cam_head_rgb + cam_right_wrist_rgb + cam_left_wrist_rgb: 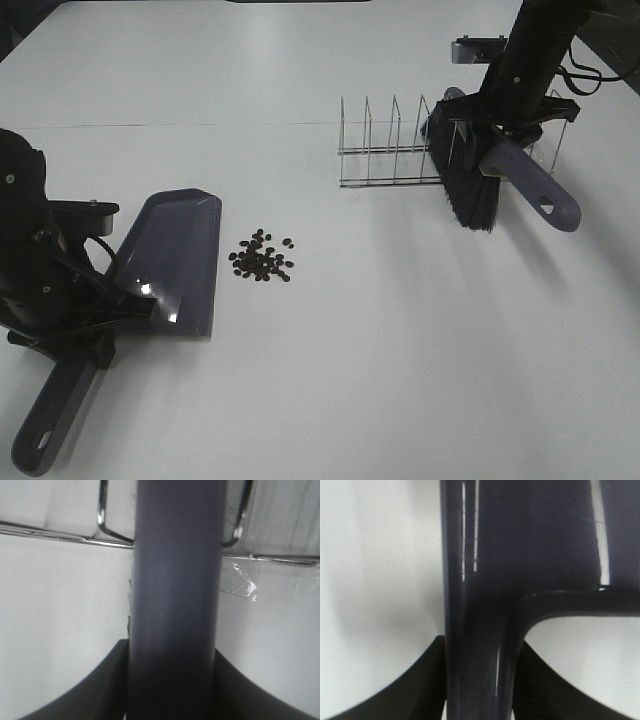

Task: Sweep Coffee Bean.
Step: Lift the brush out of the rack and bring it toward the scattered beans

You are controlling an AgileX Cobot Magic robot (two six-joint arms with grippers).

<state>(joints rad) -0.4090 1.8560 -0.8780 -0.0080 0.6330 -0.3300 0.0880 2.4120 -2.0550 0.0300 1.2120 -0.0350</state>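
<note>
Gripping the handle of the dustpan (178, 262), my left pincer (88, 318) is clenched on it, the pan flat on the table (380, 380), its lip facing the coffee beans (262, 258) heaped just beside it. Farther off, my right pincer (498, 135) is clamped on the brush (472, 190), next to the wire rack (385, 150). I should land the bristles beyond the heap and drag gently toward the lip, so no beans scatter
</note>
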